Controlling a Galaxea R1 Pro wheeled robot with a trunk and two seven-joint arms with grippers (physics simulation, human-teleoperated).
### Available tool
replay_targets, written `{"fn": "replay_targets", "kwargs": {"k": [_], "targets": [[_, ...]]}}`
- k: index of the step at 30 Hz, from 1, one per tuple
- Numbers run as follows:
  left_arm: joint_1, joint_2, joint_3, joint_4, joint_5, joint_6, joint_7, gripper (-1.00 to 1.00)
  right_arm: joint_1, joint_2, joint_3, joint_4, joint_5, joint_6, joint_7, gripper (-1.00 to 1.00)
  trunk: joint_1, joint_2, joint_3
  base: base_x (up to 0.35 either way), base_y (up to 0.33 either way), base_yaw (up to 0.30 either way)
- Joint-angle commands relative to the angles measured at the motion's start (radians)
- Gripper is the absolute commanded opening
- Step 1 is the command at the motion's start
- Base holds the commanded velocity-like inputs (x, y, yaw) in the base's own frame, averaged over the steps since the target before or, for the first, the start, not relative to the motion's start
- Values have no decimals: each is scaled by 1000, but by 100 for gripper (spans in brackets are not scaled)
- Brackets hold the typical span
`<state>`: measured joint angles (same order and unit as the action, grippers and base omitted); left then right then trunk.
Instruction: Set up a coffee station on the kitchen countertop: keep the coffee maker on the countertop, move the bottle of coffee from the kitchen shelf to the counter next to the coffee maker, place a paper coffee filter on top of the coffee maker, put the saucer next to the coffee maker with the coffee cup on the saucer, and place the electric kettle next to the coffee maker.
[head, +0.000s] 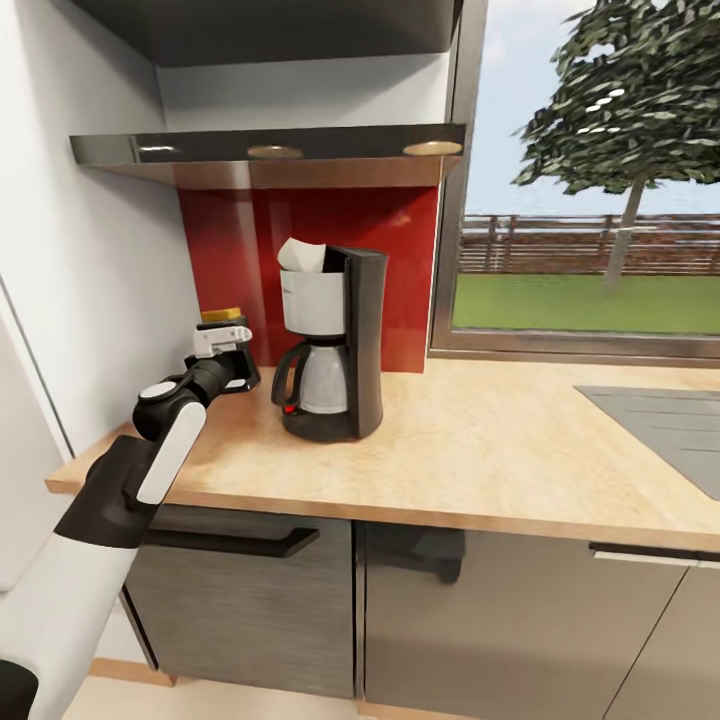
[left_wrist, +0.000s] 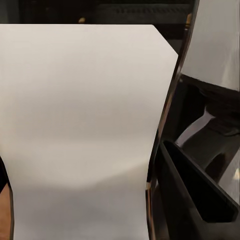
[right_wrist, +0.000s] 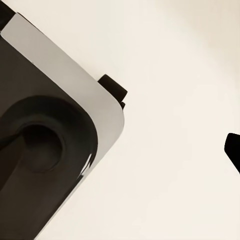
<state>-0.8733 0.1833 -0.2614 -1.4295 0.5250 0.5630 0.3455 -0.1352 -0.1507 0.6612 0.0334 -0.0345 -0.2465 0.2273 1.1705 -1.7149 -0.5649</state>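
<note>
A light-wood surface runs beneath a red backsplash. The coffee maker stands there with the paper coffee filter on top. The left end effector grips the bottle of coffee just beside it. Next, I judge: open and withdraw.

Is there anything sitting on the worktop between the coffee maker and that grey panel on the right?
No. In the head view, the countertop is bare wood from the coffee maker to the grey panel.
</note>
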Motion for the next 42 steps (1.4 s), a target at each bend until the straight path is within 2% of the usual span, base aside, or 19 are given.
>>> {"fn": "replay_targets", "kwargs": {"k": [1, 25, 42], "targets": [[-1, 1, -2, 2, 7, 2, 8, -100, -1, 0, 3, 3, -4, -6, 4, 100, 4, -8, -4, 0, 0, 0], [15, 1, -2, 4, 7, 2, 9, -100, -1, 1, 3, 3, -2, -5, 4, 100, 96, -176, -85, 0, 0, 0], [14, 1, -2, 3, 7, 2, 9, -100, -1, 1, 4, 3, -2, -5, 4, 100, 96, -176, -103, 4, 0, 0]]}}
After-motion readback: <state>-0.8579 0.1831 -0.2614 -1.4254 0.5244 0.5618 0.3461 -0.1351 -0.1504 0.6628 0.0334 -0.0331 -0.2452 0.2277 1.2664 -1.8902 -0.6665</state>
